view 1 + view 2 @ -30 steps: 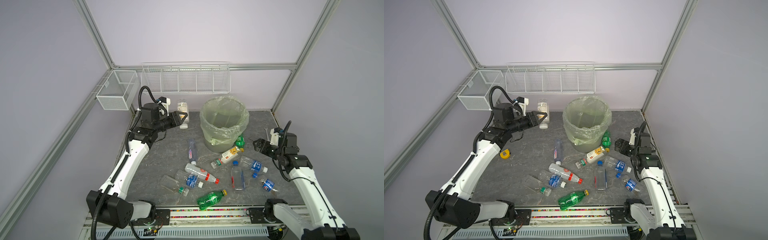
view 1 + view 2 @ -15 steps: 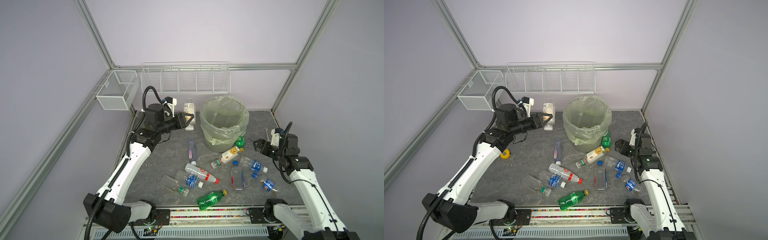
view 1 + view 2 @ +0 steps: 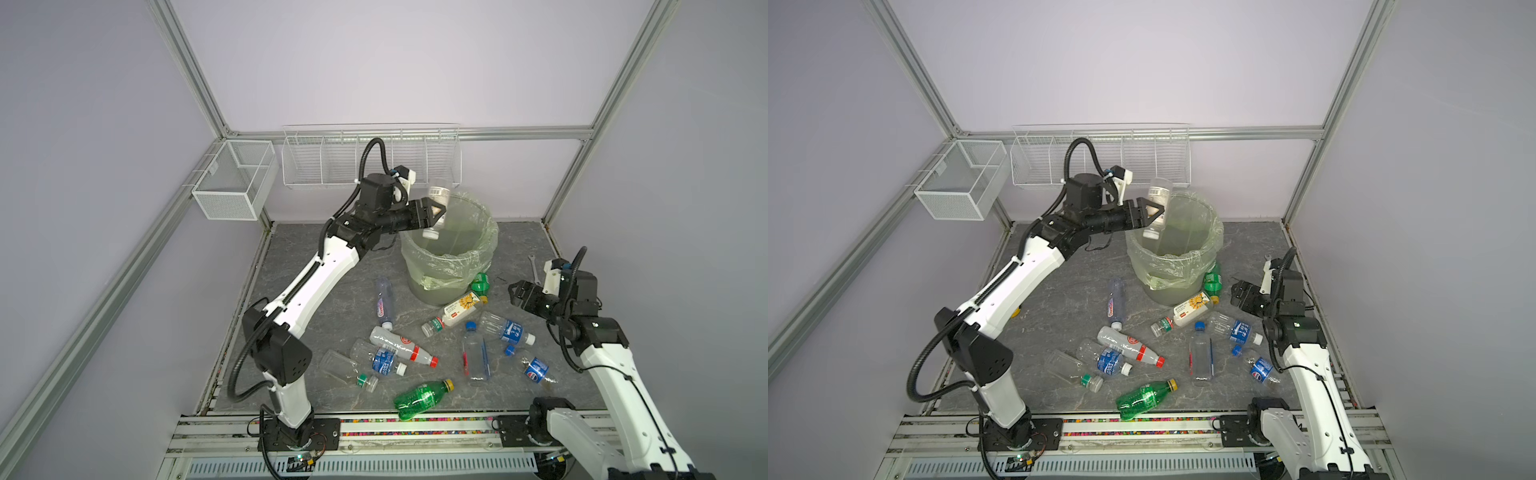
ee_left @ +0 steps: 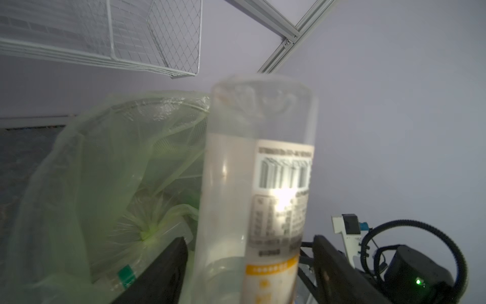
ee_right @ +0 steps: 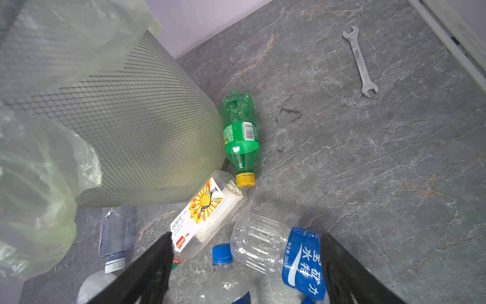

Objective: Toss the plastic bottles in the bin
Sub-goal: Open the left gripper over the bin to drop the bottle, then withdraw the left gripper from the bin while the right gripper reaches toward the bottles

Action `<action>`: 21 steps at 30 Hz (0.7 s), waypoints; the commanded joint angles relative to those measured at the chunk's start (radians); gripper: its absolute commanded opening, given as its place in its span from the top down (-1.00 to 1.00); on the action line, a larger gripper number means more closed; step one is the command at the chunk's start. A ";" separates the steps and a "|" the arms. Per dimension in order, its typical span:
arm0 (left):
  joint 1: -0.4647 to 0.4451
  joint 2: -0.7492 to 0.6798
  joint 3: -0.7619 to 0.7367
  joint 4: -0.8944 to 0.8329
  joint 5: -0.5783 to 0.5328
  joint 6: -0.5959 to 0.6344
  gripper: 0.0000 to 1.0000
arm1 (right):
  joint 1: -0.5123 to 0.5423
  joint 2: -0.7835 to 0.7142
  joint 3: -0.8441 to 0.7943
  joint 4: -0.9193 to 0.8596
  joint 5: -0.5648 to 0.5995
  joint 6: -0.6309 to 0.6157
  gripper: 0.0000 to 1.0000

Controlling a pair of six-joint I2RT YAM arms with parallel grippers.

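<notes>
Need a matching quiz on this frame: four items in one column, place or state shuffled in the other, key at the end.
Items
1. barcode-label bottle
2. wrench
3. sunflower-label bottle
4. right hand

Place or state
A. open, holding nothing
B. cap down over the mouth of the bin
C. lying at the bin's base, beside a green bottle
D. flat on the table, apart from every bottle

Pairs: 1-B, 2-D, 3-C, 4-A
</notes>
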State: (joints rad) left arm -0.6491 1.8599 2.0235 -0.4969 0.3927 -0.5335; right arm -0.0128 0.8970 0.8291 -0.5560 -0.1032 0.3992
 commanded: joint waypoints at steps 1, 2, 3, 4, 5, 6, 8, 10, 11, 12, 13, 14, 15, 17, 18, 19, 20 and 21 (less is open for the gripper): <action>-0.006 0.053 0.160 -0.169 -0.073 0.044 -0.99 | -0.005 -0.019 -0.014 -0.013 0.020 -0.017 -0.77; -0.006 0.059 0.190 -0.194 -0.091 0.056 -0.99 | -0.006 -0.020 -0.015 -0.015 0.020 -0.018 -0.77; -0.005 0.058 0.211 -0.211 -0.107 0.067 -0.99 | -0.005 -0.020 -0.015 -0.017 0.020 -0.020 -0.76; -0.003 0.051 0.220 -0.218 -0.118 0.076 -0.99 | -0.004 -0.020 -0.016 -0.017 0.020 -0.022 -0.76; -0.001 0.038 0.220 -0.217 -0.127 0.079 -0.99 | -0.005 -0.020 -0.016 -0.018 0.022 -0.023 -0.76; 0.003 0.022 0.213 -0.213 -0.137 0.081 -0.99 | -0.005 -0.020 -0.017 -0.019 0.024 -0.025 -0.77; 0.013 -0.011 0.190 -0.200 -0.142 0.081 -0.99 | -0.005 -0.018 -0.017 -0.017 0.025 -0.028 -0.77; 0.030 -0.044 0.161 -0.191 -0.142 0.077 -0.99 | -0.005 -0.012 -0.018 -0.017 0.025 -0.030 -0.76; 0.037 -0.060 0.146 -0.187 -0.142 0.074 -0.99 | -0.006 -0.011 -0.017 -0.018 0.023 -0.031 -0.76; 0.046 -0.078 0.126 -0.179 -0.142 0.071 -0.99 | -0.006 -0.007 -0.016 -0.018 0.022 -0.033 -0.76; 0.056 -0.097 0.102 -0.170 -0.139 0.067 -0.99 | -0.004 -0.005 -0.016 -0.017 0.021 -0.035 -0.77; 0.063 -0.111 0.084 -0.163 -0.139 0.062 -0.99 | -0.005 -0.002 -0.016 -0.016 0.021 -0.035 -0.77; 0.074 -0.129 0.061 -0.152 -0.137 0.058 -0.99 | -0.005 0.001 -0.014 -0.015 0.021 -0.036 -0.76; 0.092 -0.160 0.016 -0.133 -0.132 0.047 -0.99 | -0.005 0.009 -0.012 -0.014 0.021 -0.037 -0.76; 0.100 -0.174 -0.007 -0.126 -0.135 0.042 -0.99 | -0.005 0.012 -0.010 -0.013 0.020 -0.036 -0.76; 0.107 -0.189 -0.029 -0.123 -0.139 0.040 -0.99 | -0.005 0.018 -0.008 -0.011 0.019 -0.036 -0.76; 0.110 -0.201 -0.048 -0.120 -0.145 0.041 -0.99 | -0.004 0.022 -0.007 -0.012 0.017 -0.036 -0.76; 0.114 -0.214 -0.072 -0.117 -0.151 0.044 -0.99 | -0.005 0.026 -0.004 -0.013 0.016 -0.037 -0.76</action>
State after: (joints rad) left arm -0.5426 1.6672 2.0026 -0.6231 0.2588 -0.4854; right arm -0.0128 0.9112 0.8280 -0.5644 -0.0902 0.3809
